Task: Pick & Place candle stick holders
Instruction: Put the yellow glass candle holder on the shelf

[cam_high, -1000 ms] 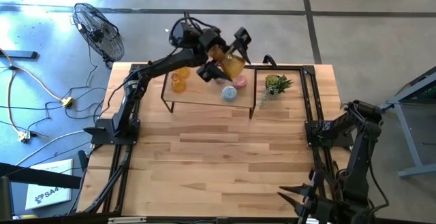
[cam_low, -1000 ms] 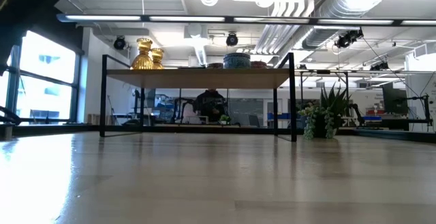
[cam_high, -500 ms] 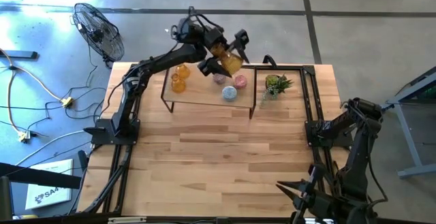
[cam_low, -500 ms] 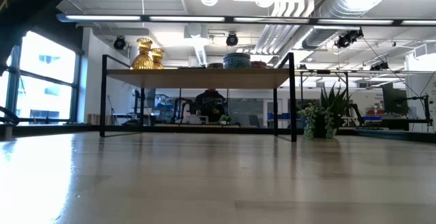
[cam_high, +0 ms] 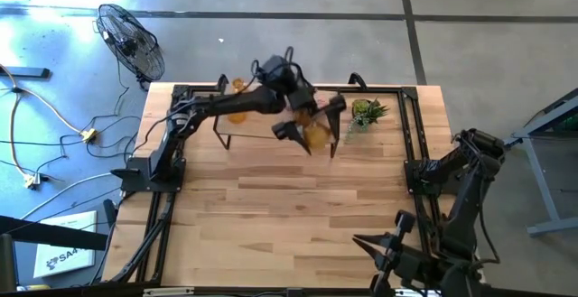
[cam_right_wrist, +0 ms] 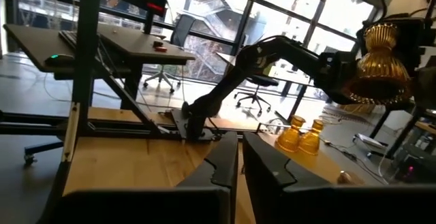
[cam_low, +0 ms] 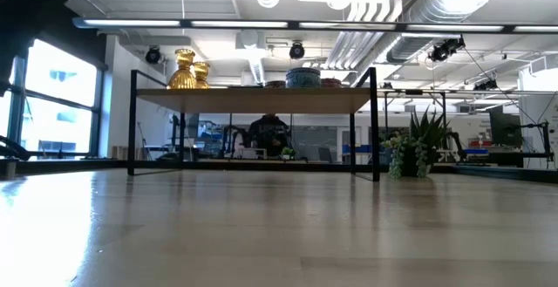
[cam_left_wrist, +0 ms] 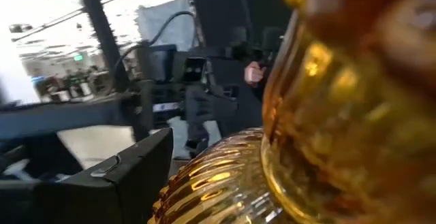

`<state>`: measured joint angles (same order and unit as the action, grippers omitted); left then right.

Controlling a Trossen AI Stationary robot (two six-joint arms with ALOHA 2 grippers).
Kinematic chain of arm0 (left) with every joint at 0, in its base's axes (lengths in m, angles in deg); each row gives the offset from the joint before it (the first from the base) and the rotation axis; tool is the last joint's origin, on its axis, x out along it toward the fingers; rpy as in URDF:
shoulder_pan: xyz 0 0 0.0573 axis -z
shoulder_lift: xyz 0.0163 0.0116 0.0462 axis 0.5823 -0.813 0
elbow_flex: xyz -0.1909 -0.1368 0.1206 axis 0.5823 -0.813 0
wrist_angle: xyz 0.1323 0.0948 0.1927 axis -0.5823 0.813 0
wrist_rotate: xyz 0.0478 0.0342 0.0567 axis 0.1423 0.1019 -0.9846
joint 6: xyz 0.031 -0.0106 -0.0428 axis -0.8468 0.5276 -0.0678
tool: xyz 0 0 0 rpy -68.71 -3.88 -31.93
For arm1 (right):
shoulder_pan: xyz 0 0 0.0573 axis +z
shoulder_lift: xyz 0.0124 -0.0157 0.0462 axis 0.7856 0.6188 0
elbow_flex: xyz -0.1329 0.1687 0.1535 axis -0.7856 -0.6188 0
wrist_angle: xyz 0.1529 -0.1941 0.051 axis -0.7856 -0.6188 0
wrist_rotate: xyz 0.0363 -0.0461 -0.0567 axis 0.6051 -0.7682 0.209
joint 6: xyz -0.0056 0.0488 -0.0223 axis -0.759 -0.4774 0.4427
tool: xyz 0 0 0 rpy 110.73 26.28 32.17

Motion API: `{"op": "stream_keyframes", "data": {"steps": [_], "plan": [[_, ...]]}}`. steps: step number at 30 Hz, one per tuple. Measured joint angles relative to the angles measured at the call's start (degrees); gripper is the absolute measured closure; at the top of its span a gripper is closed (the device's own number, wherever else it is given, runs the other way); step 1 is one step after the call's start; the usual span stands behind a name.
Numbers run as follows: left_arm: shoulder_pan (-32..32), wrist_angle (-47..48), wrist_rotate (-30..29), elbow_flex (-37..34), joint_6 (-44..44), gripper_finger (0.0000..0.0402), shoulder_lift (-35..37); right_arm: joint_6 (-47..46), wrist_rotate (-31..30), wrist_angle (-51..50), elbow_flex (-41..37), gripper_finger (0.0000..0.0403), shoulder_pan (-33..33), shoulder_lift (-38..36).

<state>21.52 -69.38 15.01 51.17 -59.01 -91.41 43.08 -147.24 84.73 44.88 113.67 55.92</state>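
We hold an amber holder (cam_high: 315,134) between the fingers of our left gripper (cam_high: 312,133), raised over the front edge of the shelf (cam_high: 262,125); it fills the left wrist view (cam_left_wrist: 327,135). Behind the fingers, two more amber holders (cam_low: 190,71) stand on the shelf's far left end, with a blue holder (cam_low: 302,78) further right. Our right gripper (cam_high: 379,250) waits at the table's (cam_high: 271,216) near right corner, fingers nearly together.
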Motion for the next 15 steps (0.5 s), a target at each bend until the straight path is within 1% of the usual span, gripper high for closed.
{"op": "stream_keyframes", "data": {"steps": [4, 6, 8, 11, 13, 15], "plan": [[2.4, 1.8, -0.6, 0.0, -2.2, 0.0109, 0.0, 1.7, 1.7, 0.0, 0.0, 0.0388, -2.1, 0.0], [3.2, 1.7, -1.0, 0.0, -2.3, 0.0108, 0.0, 6.3, 1.7, 0.1, 0.0, 0.0390, -3.8, 0.0], [4.0, 1.7, -2.3, 0.0, -2.3, 0.0103, 0.0, 14.3, 1.7, 1.5, 0.0, 0.0393, -6.1, 0.0], [5.2, 1.9, -2.6, 0.0, -2.3, 0.0094, 0.0, 27.5, 3.1, 7.2, 0.0, 0.0397, -10.8, 0.0], [6.2, 1.8, -1.9, 0.0, -2.3, 0.0095, 0.0, 35.7, 7.5, 12.2, 0.0, 0.0398, -14.5, 0.0], [7.0, 1.8, -1.9, 0.0, -2.3, 0.0101, 0.0, 41.9, 12.8, 17.6, 0.0, 0.0398, -18.3, 0.0]]}}
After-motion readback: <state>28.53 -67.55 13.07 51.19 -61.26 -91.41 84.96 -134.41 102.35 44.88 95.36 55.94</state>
